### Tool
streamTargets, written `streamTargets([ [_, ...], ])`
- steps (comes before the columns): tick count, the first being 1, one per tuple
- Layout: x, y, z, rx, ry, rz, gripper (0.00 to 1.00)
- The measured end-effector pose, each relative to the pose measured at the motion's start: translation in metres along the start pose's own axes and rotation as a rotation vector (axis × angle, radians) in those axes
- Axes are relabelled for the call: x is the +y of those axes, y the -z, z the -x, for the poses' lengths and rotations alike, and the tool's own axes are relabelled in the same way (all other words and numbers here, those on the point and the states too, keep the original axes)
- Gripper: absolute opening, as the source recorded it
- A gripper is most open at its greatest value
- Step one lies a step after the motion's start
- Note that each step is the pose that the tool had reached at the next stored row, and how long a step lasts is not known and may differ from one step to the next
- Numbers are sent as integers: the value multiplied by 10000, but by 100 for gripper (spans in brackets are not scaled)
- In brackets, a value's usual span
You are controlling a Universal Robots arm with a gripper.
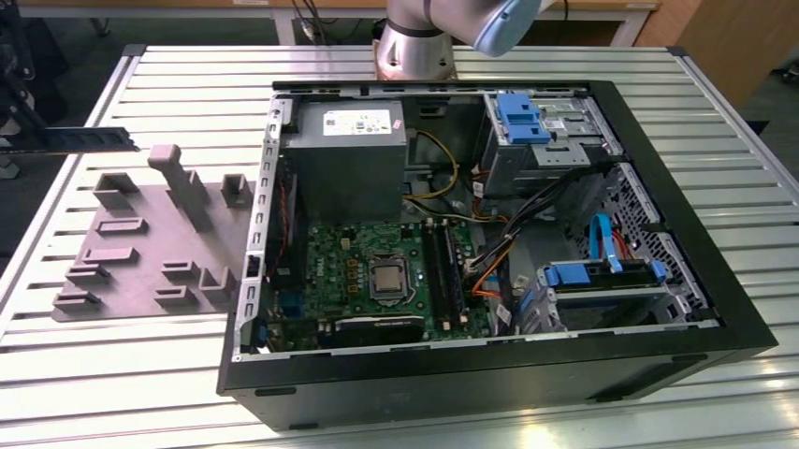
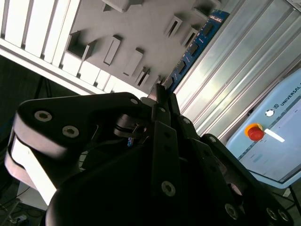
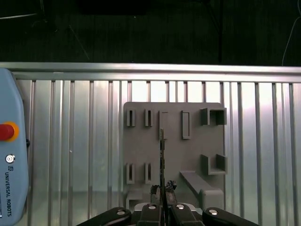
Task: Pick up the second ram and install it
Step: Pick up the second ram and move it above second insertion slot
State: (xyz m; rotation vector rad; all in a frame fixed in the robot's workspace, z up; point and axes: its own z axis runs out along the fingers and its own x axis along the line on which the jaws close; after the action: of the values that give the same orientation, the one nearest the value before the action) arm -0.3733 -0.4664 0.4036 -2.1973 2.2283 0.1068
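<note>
The second ram [image 3: 162, 155] is a thin dark board seen edge-on in the first wrist view, sticking out from my gripper [image 3: 162, 190], which is shut on its near end. In the second wrist view its blue-green face with black chips [image 2: 193, 47] runs away from the fingertips [image 2: 160, 92]. The stick hangs above the grey slotted holder plate [image 3: 193, 141]. In the exterior view the ram [image 1: 78, 139] pokes in level from the left edge, above and behind the holder plate [image 1: 144, 248]. The long black memory slots [image 1: 443, 271] lie on the green motherboard inside the open computer case.
The open black computer case [image 1: 500, 374] lies on the slatted aluminium table [image 1: 187, 75], with power supply [image 1: 343, 154], blue drive brackets [image 1: 518, 117] and cables. The arm's base [image 1: 418, 47] stands behind the case. A light blue pendant [image 3: 9, 165] with a red button lies beside the holder plate.
</note>
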Motion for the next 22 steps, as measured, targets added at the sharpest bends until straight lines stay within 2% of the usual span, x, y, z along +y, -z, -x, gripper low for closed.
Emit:
streamTargets([
  [22,-98,4,2,0,0,0,14],
])
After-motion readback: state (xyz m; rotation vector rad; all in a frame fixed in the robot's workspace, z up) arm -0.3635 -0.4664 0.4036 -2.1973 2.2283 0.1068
